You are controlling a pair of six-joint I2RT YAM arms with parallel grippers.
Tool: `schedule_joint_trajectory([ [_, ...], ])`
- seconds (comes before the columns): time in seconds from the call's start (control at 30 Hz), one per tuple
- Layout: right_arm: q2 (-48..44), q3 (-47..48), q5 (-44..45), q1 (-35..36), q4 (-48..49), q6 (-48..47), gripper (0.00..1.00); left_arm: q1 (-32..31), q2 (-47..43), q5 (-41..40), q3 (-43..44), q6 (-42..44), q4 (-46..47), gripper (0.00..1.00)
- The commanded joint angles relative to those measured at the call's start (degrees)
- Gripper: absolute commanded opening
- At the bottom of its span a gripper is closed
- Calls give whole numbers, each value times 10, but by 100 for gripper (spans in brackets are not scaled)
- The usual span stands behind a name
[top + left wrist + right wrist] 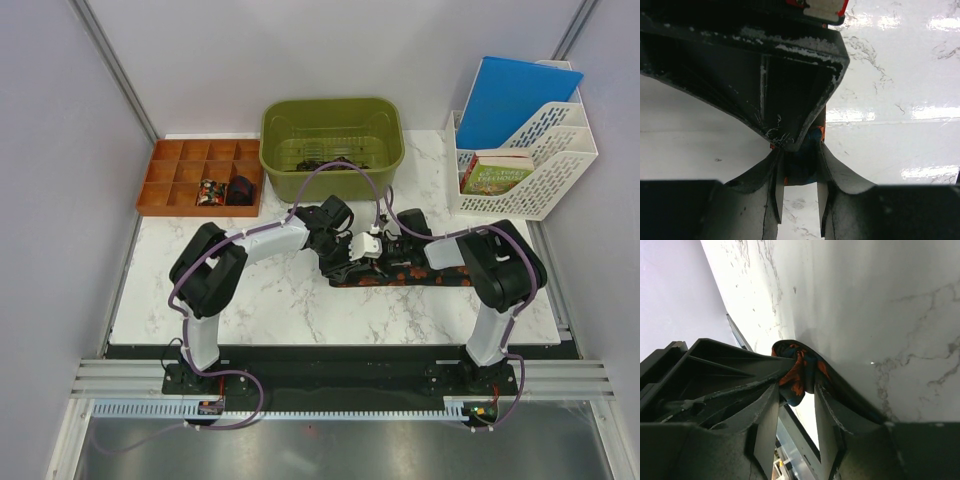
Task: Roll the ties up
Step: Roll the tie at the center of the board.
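Note:
A dark tie with an orange pattern (410,273) lies flat across the middle of the marble table (250,300), running left to right. Both grippers meet at its left end. My left gripper (343,256) is shut on the tie's end; in the left wrist view the blue-orange cloth (801,172) sits pinched between its fingers (775,170), with the other arm's finger right in front. My right gripper (376,250) is part open at the same end; in the right wrist view a bunched fold of the tie (801,371) is between its fingertips (771,396).
A green bin (332,125) holding dark ties stands at the back centre. An orange compartment tray (180,175) with two rolled ties (225,190) is at the back left. A white file rack (540,165) with a blue folder and a book stands at the back right.

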Motion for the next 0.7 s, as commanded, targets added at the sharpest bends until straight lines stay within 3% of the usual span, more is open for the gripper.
schedule_joint_trajectory([
  [0.0, 3, -4, -4, 15, 88, 48, 42, -8, 60, -52, -31, 22, -47, 25],
  [0.37, 15, -26, -22, 25, 124, 63, 41, -7, 64, -55, -32, 16, -48, 27],
  [0.67, 8, -56, -34, 25, 208, 104, 40, 0, 64, -55, -31, 15, -50, 26],
])
